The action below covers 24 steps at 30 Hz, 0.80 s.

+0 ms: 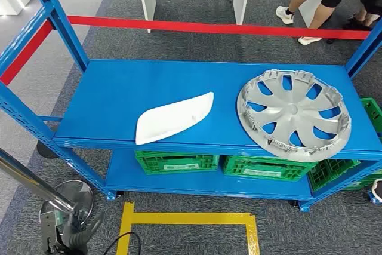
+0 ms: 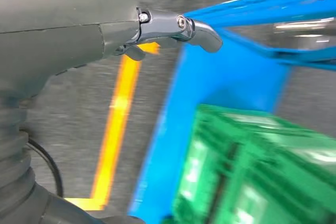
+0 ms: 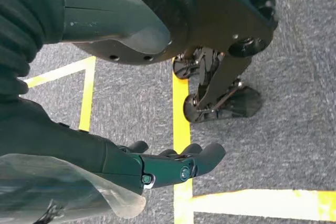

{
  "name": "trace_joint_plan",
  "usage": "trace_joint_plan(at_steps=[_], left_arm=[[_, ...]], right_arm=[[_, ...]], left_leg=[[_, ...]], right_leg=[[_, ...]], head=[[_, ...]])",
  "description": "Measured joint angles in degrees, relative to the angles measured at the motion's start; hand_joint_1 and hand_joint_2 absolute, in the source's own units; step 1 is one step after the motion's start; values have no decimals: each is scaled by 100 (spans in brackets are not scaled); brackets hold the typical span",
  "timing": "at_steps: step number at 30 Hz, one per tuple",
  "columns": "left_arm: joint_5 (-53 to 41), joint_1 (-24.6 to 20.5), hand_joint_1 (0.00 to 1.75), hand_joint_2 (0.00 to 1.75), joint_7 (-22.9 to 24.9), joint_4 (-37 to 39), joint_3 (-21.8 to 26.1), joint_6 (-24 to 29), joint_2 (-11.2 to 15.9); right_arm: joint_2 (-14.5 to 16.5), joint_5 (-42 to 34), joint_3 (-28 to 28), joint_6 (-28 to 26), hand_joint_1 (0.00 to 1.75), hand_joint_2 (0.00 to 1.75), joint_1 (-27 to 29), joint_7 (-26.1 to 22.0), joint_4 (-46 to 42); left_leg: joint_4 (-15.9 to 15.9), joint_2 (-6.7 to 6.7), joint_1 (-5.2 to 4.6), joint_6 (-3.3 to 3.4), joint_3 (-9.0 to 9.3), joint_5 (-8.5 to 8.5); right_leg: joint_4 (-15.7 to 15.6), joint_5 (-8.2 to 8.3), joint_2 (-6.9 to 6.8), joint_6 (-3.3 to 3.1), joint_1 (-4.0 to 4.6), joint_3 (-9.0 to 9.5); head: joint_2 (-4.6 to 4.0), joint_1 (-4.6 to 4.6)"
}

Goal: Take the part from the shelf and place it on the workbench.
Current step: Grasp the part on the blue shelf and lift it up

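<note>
My shelf [image 1: 113,88] is bright blue, with a red rail [image 1: 216,28] across its back. On it lie a plain white part [image 1: 173,117] and a silver-grey hubcap [image 1: 293,114]. Green lattice crates [image 1: 176,163] sit on the lower blue deck. Yellow tape [image 1: 189,219] lines the dark grey carpet [image 1: 315,231]. My left hand [image 2: 174,27] is grey with glossy dark fingers; my right hand [image 3: 174,166] is near black.

Bare blue shelf top [image 1: 113,97] left of white part [image 1: 173,118], wheel cover [image 1: 293,113] crowding right, uprights [image 1: 58,19] flanking corners, red rail [image 1: 216,28] behind
</note>
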Motion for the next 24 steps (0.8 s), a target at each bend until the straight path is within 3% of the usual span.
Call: trace_joint_plan(at_steps=[13, 24], left_arm=[[28, 252, 0, 175, -671, -1883, -135, -391, -1], [-846, 337, 0, 175, -1222, -3184, -914, -688, 497]], right_arm=[[0, -786, 769, -199, 0, 175, -8, -504, 389], [-9, -1196, 1279, -188, 0, 175, -5, -806, 637]], left_leg=[[1, 3, -1, 0, 1, 0], [0, 24, -1, 0, 4, -1]], right_leg=[[0, 1, 1, 1, -1, 2], [0, 5, 22, 3, -1, -1]], head=[[0, 2], [0, 2]])
